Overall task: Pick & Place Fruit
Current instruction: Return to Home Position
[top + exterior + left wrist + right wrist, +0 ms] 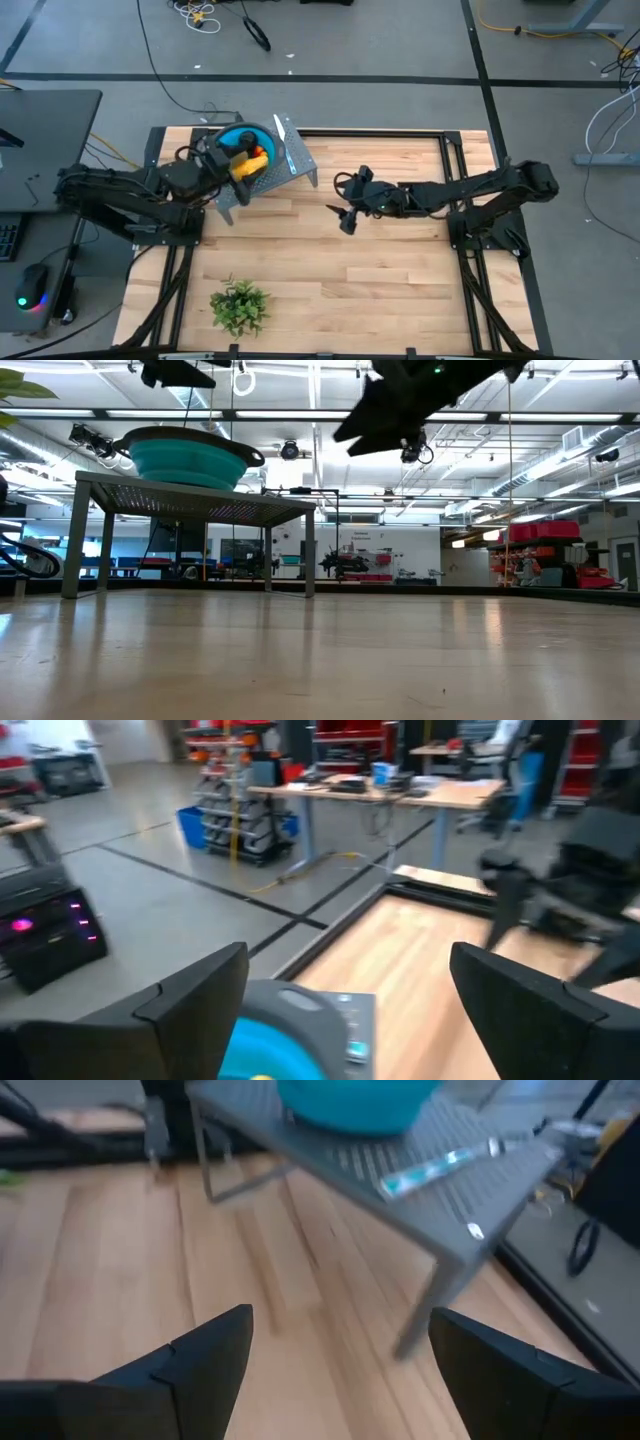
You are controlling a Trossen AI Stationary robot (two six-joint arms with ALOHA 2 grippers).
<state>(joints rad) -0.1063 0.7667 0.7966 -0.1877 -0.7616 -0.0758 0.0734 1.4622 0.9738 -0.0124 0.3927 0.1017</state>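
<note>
**Fruit in bowl, both grippers empty, arms not yet tucked**

Left gripper (347,955): directly over the blue bowl (190,462), well above its rim, fingers spread wide, nothing between them. Right gripper (340,1315): well to the side of the bowl, out over the table (400,285), raised, looking toward the bowl. Its fingers are also spread and carry nothing.

The bowl sits on top of the grey shelf (205,502), toward the shelf end nearest the left arm.

Risks, my read:
- The left gripper is the worry. It hangs well clear above the bowl, but a dropping pull-back could catch the rim with a finger. That could tip or drag the bowl along the shelf or off it and spill the contents. It should stay clear as it retracts.
- The right gripper has open table around it, so risk is low. A sweep toward the bowl could hit the shelf edge or a shelf leg and jolt the bowl.
- Both arms reach toward the bowl side, so moving them together raises the chance of an arm-to-arm brush.

Fruit (252,160): inside the bowl, seen mainly in the high view and mostly hidden under the left gripper. 1 yellow patch and 1 brighter orange patch show, small, smooth and rounded. Dark or brown pieces can't be made out, and the count can't be told. No fruit shows outside the bowl.

The green plant sprig (240,305) lies far from the bowl on the table and is not part of this
</note>
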